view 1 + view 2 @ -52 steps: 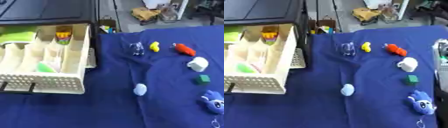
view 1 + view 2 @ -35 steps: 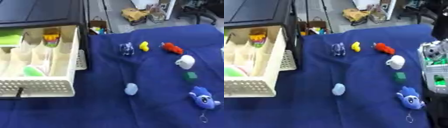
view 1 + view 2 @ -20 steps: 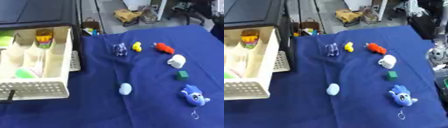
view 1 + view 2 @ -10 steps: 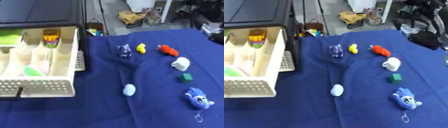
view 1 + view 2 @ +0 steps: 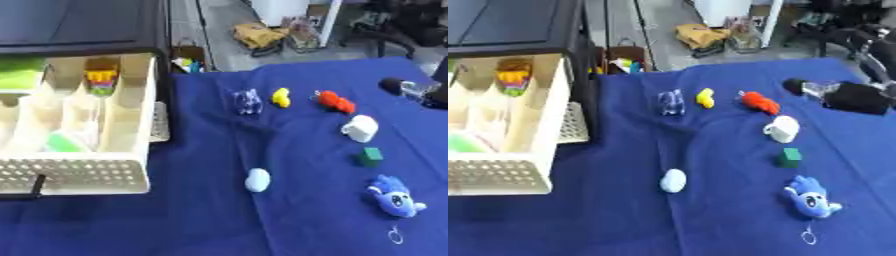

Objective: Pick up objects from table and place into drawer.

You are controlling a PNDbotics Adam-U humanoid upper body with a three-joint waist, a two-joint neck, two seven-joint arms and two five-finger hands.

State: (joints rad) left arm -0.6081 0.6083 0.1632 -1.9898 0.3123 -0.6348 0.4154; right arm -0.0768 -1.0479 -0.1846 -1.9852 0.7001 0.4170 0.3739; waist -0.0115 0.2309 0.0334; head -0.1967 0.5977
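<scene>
Drawer [image 5: 83, 150] open left; right hand [image 5: 846, 95], grip unclear, fuller in right eye view.

The robot's right hand [image 5: 846, 96] shows only as a dark blurred mass near the table's [image 5: 710, 220] far right edge — whether its fingers are straight or curled cannot be told, and in the left eye view the picture's right edge cuts most of it off. The drawer [image 5: 83, 130] is cut by the left edge in both views, so its left compartments are partly out of sight, and a green shape [image 5: 63, 142] and a striped yellow-and-red thing [image 5: 101, 80] inside it are too blurred to name. The small clear object [image 5: 248, 101] toward the table's far edge is too soft to make out — only a pale bluish glint.
</scene>
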